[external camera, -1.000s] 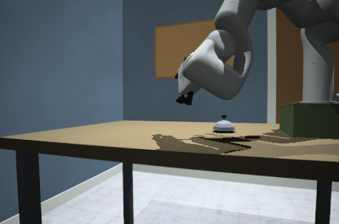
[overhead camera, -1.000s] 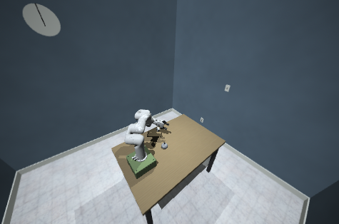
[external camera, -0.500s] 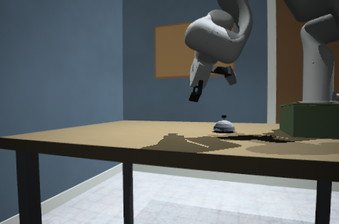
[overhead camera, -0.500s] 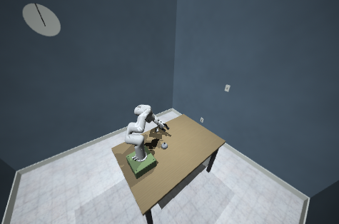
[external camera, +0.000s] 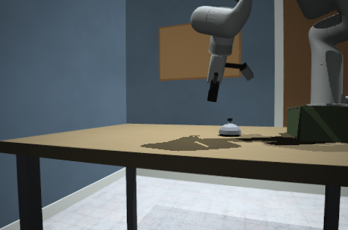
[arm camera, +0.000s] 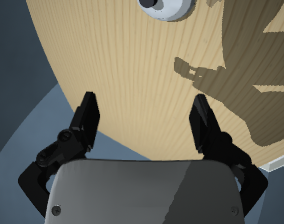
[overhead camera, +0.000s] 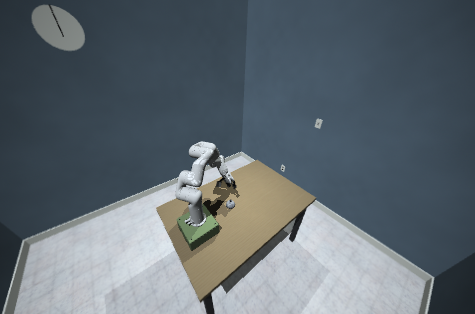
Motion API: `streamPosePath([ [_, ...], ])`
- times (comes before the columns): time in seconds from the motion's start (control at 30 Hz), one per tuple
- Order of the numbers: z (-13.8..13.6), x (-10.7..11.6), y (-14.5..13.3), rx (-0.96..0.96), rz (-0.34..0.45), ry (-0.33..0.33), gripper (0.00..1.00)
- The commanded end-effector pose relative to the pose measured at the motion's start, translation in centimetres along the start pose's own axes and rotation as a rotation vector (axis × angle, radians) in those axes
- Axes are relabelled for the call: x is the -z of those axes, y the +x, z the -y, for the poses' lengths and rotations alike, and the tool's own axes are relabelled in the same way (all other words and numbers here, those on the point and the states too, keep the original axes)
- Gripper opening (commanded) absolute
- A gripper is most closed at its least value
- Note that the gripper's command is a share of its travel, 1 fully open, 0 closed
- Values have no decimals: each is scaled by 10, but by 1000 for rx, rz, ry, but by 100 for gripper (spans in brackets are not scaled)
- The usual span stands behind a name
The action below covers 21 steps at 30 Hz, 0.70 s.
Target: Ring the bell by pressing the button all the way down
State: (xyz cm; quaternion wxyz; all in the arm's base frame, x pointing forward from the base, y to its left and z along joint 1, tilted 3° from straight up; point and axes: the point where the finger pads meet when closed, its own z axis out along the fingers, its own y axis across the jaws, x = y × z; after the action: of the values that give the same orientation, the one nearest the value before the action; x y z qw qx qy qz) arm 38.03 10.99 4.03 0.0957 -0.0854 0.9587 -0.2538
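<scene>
The bell (external camera: 230,130) is a small silver dome with a black button (external camera: 229,120) on top, standing upright on the wooden table. My gripper (external camera: 212,92) hangs in the air, pointing down, well above the table and a little to the left of the bell, not touching it. In the wrist view the two black fingers stand wide apart with nothing between them. The gripper is open.
The arm's green base block (external camera: 321,122) stands on the table to the right of the bell. The arm casts dark shadows (external camera: 191,143) on the table top. The table's near edge (external camera: 173,161) runs across the exterior view.
</scene>
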Motion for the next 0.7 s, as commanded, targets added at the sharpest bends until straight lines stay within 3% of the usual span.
streamPosePath([
  [0.0,12,-5,18,-59,-70,-140,100],
  [0.1,14,-5,21,-72,-81,-163,100],
  [0.13,18,-7,28,-103,-109,-215,100],
  [0.2,19,-7,28,-104,-110,-216,100],
  [0.23,23,-9,35,-130,-134,-261,100],
  [0.3,23,-9,35,-130,-134,-261,100],
  [0.33,26,-10,41,-151,-155,-297,100],
  [0.67,34,-13,53,-201,-201,-382,100],
])
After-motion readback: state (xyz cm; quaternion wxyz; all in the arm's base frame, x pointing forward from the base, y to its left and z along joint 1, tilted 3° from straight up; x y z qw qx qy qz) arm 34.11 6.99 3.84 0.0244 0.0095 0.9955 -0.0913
